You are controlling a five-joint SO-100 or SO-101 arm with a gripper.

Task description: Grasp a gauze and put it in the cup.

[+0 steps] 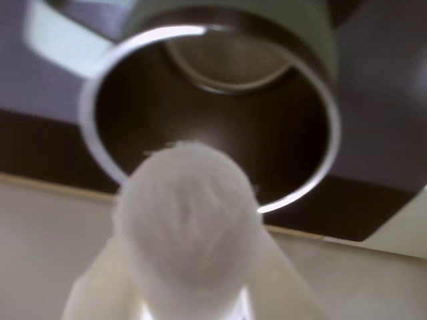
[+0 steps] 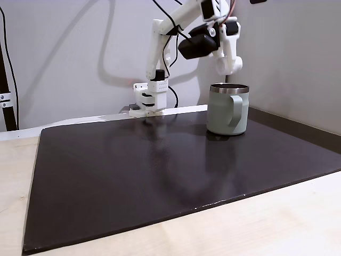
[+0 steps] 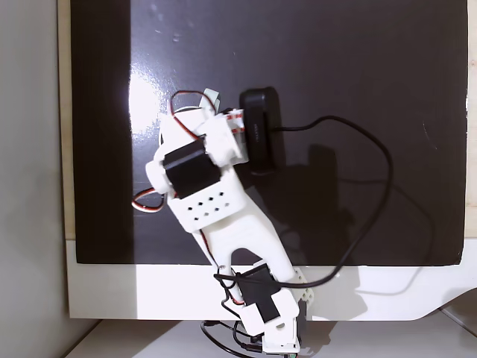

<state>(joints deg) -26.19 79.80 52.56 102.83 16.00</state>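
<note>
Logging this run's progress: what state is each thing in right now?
gauze: held between the gripper's fingers, above the mug's mouth, not yet inside.
mug: upright on the dark mat, open, nothing seen inside.
gripper: shut on the gauze, raised over the mug's rim.
dark mat: lying flat on the table.

Dark mat (image 2: 160, 176), pale grey wall (image 2: 69, 53).
</note>
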